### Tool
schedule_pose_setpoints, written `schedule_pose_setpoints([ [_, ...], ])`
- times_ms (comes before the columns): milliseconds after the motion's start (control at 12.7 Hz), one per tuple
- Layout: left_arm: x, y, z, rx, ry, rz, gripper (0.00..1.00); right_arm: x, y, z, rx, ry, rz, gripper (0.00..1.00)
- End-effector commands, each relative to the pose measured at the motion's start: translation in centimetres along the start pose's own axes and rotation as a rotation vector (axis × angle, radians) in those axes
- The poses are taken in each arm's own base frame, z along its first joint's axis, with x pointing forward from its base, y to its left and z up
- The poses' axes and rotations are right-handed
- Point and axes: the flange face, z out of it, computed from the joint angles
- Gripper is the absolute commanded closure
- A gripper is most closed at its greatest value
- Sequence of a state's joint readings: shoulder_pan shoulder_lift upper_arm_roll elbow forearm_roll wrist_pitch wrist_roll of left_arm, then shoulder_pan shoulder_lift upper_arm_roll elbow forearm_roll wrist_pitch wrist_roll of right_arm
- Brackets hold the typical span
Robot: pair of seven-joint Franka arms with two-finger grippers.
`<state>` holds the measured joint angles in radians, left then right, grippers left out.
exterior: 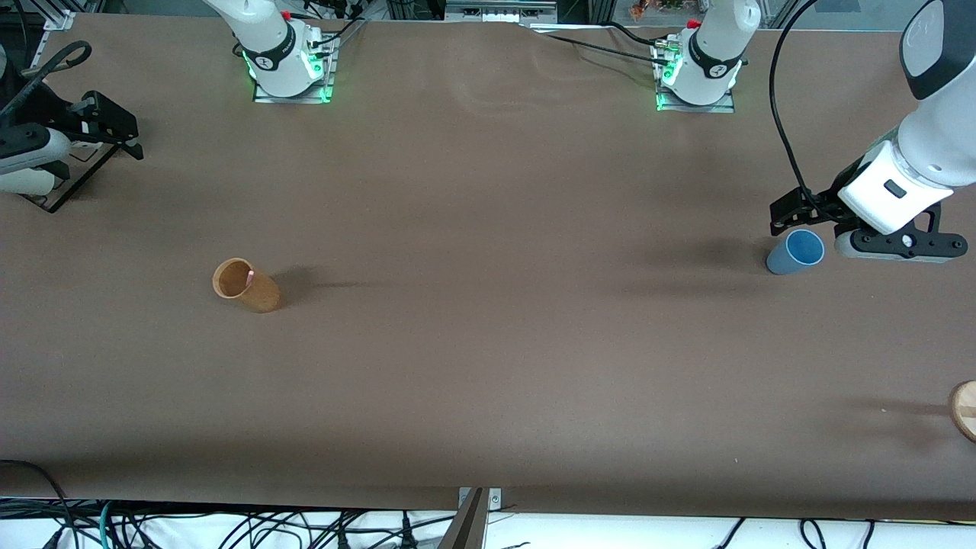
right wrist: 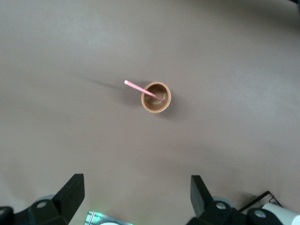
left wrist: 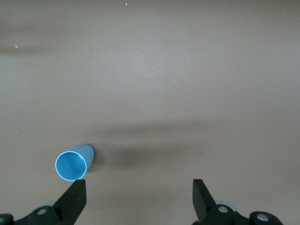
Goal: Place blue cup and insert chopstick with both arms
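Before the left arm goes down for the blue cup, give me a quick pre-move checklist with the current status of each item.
1. Blue cup upright, mouth up, at the left arm's end of the table: ok.
2. Left tool open, nothing held: ok.
3. Left tool centred over the cup: not ok; in the left wrist view the cup sits beside one finger, not between the two.
4. Pink chopstick standing tilted in the brown cup, top sticking out: ok.
5. Right tool open, empty, waiting high above the table: ok.
6. Brown cup upright, nearer the right arm's end: ok.
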<state>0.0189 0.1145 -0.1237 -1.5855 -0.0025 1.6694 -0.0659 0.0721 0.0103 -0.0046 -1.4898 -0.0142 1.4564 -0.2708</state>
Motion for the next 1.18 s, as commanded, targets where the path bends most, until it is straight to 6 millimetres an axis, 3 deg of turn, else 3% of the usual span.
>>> schedule_pose_setpoints([
  [0,0.5,0.2,-0.6,-0.011,0.005,0.014,0.00,-0.4,-0.1,-0.4,0.005,-0.011,-0.002,0.00],
  [236,0.5,0.1,-0.6,0.023,0.007,0.027,0.00,0.0,-0.4,1.0,0.004,-0.004,-0.012,0.00],
  [471,0.4,0.2,-0.6,0.023,0.009,0.025,0.00,1.2,-0.1,5.1,0.000,0.010,-0.064,0.00],
  [707,0.4,0.2,-0.5,0.023,0.006,0.024,0.00,2.6,-1.4,10.3,-0.007,0.030,-0.113,0.00],
  [864,0.4,0.2,-0.6,0.023,0.008,0.024,0.00,3.3,-1.3,15.0,-0.015,0.051,-0.147,0.00],
  [1099,0.4,0.2,-0.5,0.025,0.005,0.026,0.00,5.1,-1.0,20.3,-0.015,0.052,-0.157,0.00],
])
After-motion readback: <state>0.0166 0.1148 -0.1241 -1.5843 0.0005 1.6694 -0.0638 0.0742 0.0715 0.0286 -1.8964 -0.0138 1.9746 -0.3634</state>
